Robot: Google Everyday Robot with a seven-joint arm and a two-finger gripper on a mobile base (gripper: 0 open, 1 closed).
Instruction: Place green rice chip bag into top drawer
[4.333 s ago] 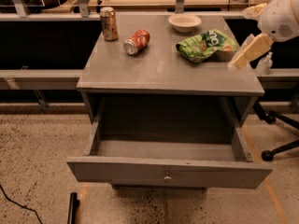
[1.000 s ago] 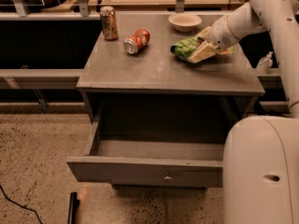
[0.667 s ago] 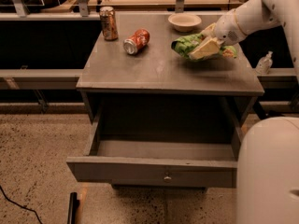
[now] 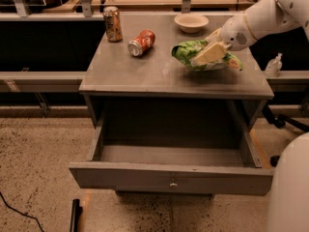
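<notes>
The green rice chip bag [image 4: 190,52] is at the right side of the grey cabinet top [image 4: 145,74], lifted slightly off the surface. My gripper [image 4: 208,53] reaches in from the upper right and is shut on the bag, its tan fingers [image 4: 205,55] pressed across the bag's middle. The top drawer [image 4: 171,178] is pulled out wide below the cabinet top; its inside is bare and its small round knob [image 4: 173,183] faces me.
A red-orange soda can [image 4: 141,42] lies on its side on the cabinet top. An upright brown can [image 4: 112,24] stands at the back left. A white bowl [image 4: 191,22] sits at the back. A white arm part [image 4: 289,187] fills the lower right corner.
My gripper came in from the right and closed on the bag. In the last second the bag has risen slightly off the top and shifted a little toward the front.
</notes>
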